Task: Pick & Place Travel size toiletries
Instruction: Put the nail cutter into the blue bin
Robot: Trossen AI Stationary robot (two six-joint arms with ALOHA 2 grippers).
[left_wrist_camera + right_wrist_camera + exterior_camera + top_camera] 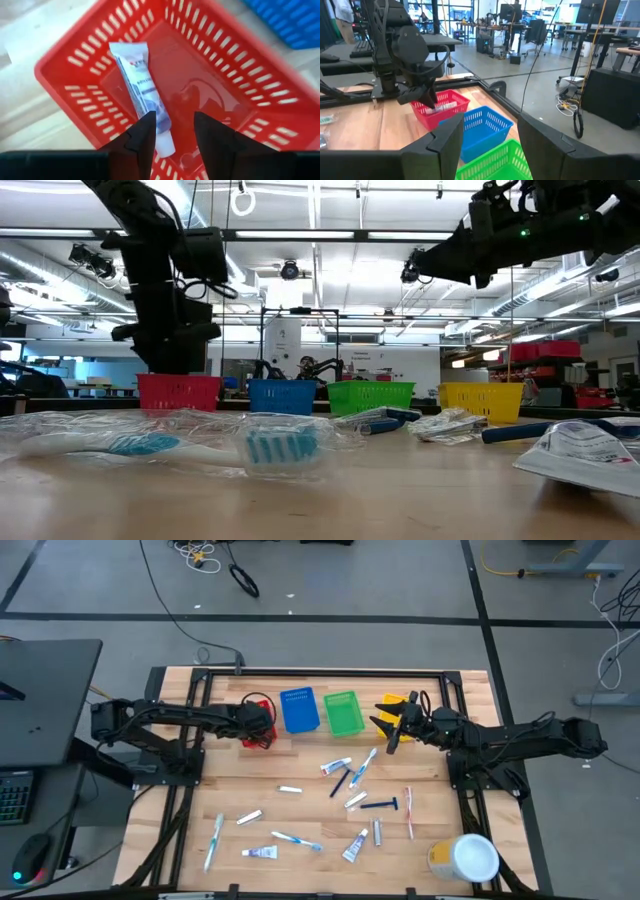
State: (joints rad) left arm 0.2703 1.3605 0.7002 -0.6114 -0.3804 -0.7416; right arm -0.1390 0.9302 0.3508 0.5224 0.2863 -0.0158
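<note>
A white toothpaste tube (142, 90) with blue and red print lies slanted on the floor of the red bin (55, 65). My left gripper (173, 135) hangs open just above it, pointing steeply down into the bin (258, 730); the tube's capped end runs beside one finger. My right gripper (390, 730) is held level and open near the yellow bin (395, 703), with nothing between its fingers (487, 145). Several toiletries lie loose on the table's near half: toothbrushes (296, 839), tubes (355, 845), a razor (380, 804).
Blue bin (299, 710) and green bin (343, 712) stand in a row between the red and yellow bins along the far side. A large white-lidded yellow tub (465, 858) stands at the near right corner. A wrapped toothbrush (150, 442) lies close to the low camera.
</note>
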